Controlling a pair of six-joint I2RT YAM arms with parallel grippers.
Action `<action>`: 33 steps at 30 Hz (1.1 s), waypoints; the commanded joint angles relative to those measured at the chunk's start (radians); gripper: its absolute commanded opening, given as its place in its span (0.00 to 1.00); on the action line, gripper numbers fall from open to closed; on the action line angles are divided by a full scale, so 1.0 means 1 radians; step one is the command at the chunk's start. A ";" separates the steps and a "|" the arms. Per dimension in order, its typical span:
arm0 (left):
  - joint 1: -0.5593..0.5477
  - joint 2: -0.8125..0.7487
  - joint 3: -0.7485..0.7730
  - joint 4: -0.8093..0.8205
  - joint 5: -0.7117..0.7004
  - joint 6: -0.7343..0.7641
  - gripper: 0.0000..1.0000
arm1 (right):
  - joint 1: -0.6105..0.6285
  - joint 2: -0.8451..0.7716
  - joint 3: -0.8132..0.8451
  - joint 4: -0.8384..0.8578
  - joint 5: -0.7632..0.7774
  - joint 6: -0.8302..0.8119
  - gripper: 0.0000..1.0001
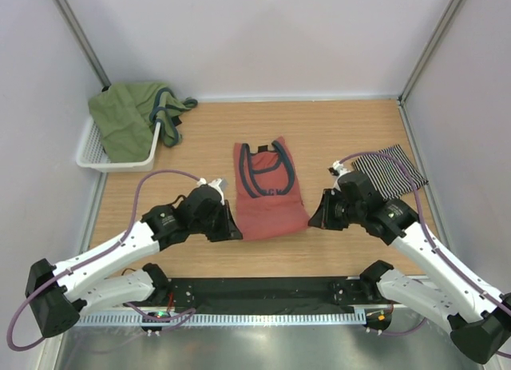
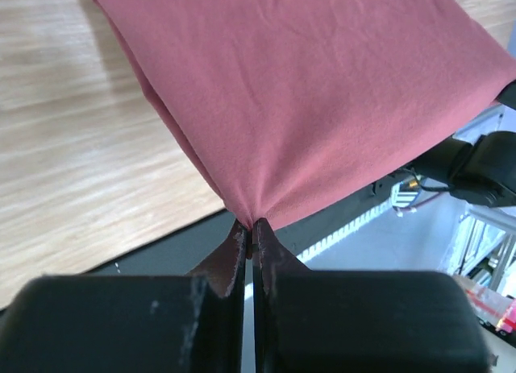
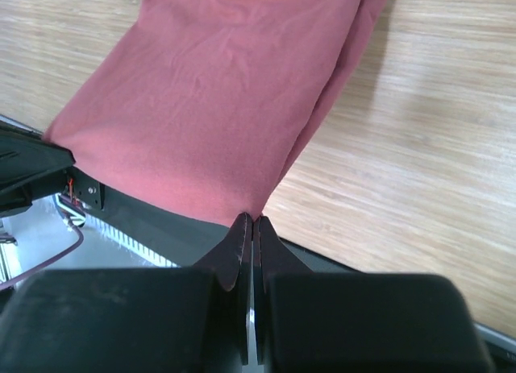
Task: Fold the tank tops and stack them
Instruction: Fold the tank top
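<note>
The salmon-red tank top with dark teal trim lies at the table's middle, neck end far. My left gripper is shut on its near left corner; in the left wrist view the jaws pinch the bunched cloth. My right gripper is shut on its near right corner, as the right wrist view shows, with the cloth spreading away from the tips. The near hem hangs lifted over the table, back from its front edge. The striped tank top lies folded at the right, behind my right arm.
A white basket stands at the back left, holding a green garment with teal trim that hangs over its right rim. The black mounting rail runs along the near edge. Grey walls close in the table.
</note>
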 commanded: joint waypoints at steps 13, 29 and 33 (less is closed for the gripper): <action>-0.099 -0.077 0.046 -0.094 -0.025 -0.119 0.00 | 0.001 -0.064 0.099 -0.102 0.041 0.004 0.01; -0.073 -0.005 0.165 -0.095 -0.065 -0.108 0.00 | 0.001 0.084 0.306 -0.116 0.147 -0.085 0.01; -0.060 0.019 0.212 -0.095 -0.029 -0.102 0.00 | 0.003 0.129 0.368 -0.130 0.147 -0.101 0.01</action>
